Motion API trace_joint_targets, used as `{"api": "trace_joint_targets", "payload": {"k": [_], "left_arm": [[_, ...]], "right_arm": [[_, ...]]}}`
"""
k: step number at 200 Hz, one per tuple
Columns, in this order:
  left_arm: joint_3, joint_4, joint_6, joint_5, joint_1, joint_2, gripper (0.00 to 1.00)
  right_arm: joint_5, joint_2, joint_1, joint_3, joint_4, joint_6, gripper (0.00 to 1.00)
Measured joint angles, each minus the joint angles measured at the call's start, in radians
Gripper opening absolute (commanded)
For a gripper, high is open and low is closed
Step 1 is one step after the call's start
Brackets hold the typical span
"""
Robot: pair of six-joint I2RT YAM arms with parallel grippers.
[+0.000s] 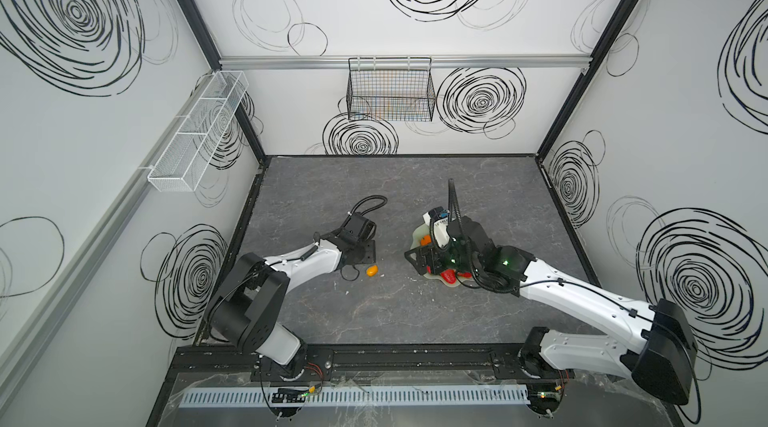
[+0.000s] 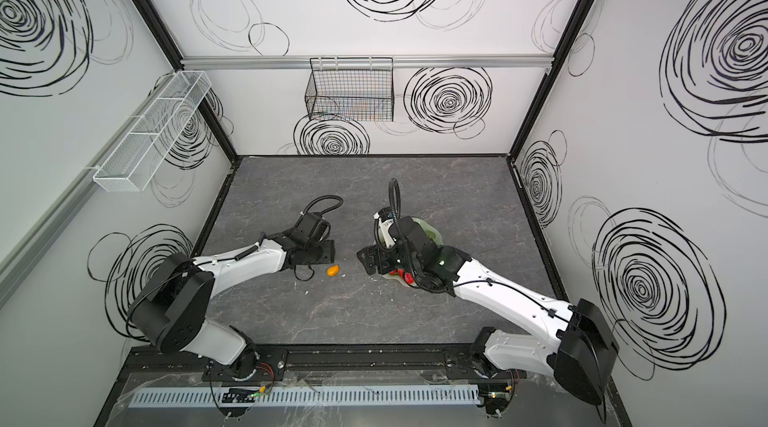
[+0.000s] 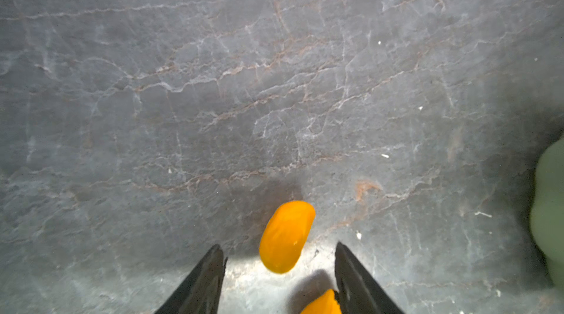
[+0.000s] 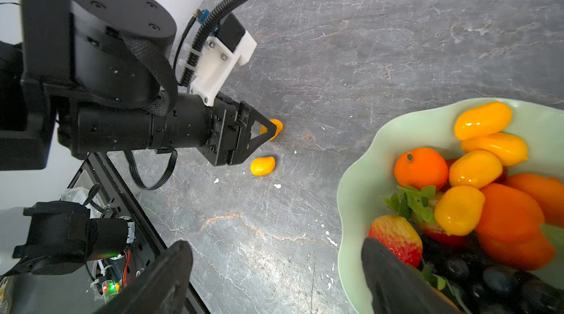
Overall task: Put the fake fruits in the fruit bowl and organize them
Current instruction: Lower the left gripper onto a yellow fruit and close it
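left fingers (image 3: 201, 285) open, right fingers (image 4: 393, 282) open, two kumquats (image 3: 287, 236) on table (image 3: 274, 83), four in bowl (image 4: 357, 190)

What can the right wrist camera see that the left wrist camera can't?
Only the right wrist view shows inside the fruit bowl: tangerines, a strawberry, dark grapes and piled kumquats. Only the left wrist view looks straight out between the fingers of the open left gripper. Both show the two loose kumquats on the grey table; the left wrist view catches just a sliver of the bowl's rim.
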Motion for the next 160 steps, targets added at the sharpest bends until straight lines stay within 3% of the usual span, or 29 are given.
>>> {"api": "trace_joint_targets", "payload": {"k": [67, 160], "left_arm": [[0.067, 0.003, 0.028, 0.011, -0.005, 0.1, 0.49], [0.095, -0.079, 0.037, -0.04, -0.047, 0.135, 0.48]], "right_arm": [[0.0, -0.005, -0.004, 0.0, -0.005, 0.0, 0.91], [0.0, -0.016, -0.008, -0.016, -0.008, 0.007, 0.91]]}}
